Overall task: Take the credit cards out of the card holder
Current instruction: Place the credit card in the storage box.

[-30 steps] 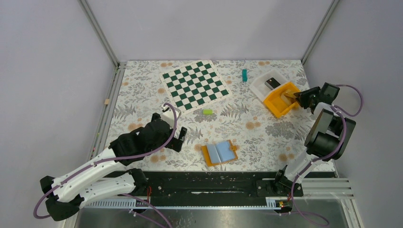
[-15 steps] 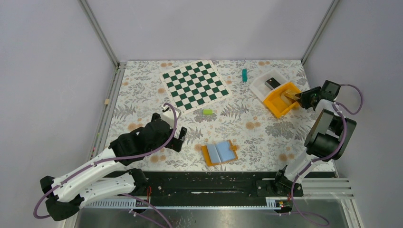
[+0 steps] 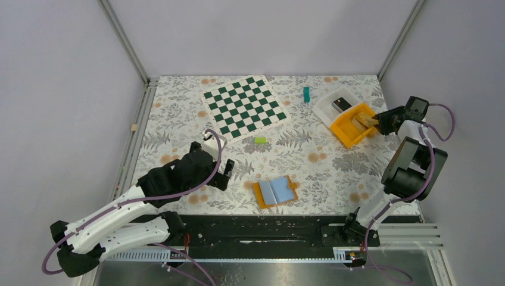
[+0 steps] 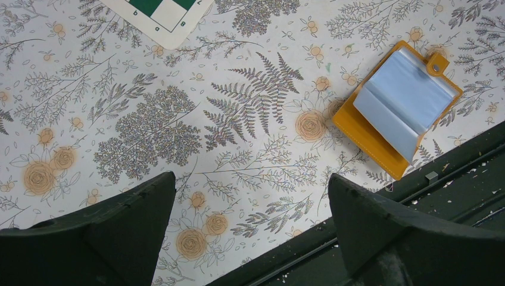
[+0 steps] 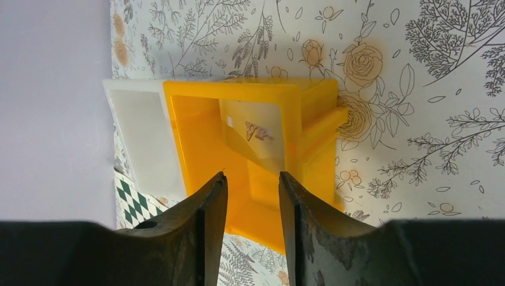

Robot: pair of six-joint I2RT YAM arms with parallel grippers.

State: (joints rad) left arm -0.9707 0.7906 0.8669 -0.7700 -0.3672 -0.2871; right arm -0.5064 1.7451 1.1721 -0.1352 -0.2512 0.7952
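Note:
The orange card holder (image 3: 260, 196) lies open near the table's front edge, with light-blue plastic sleeves spread open in it. In the left wrist view the card holder (image 4: 372, 136) and its blue sleeves (image 4: 405, 98) sit at the upper right. My left gripper (image 3: 229, 173) hovers to the holder's left, its jaws (image 4: 251, 179) wide open over bare tablecloth. My right gripper (image 3: 381, 123) is at the far right beside an orange bin (image 3: 344, 134). It is open and holds nothing (image 5: 252, 176). A pale card (image 5: 250, 128) leans inside the bin.
A white tray (image 3: 326, 108) touches the bin's far side and holds a dark object. A green-and-white chessboard (image 3: 244, 106) lies at the back. A teal block (image 3: 306, 94) and a small green block (image 3: 260, 140) lie on the cloth. The enclosure walls stand close on the right.
My right gripper has drawn back to the right, away from the orange bin, and its jaws have widened. The pale card stays in the bin. The left arm has not moved.

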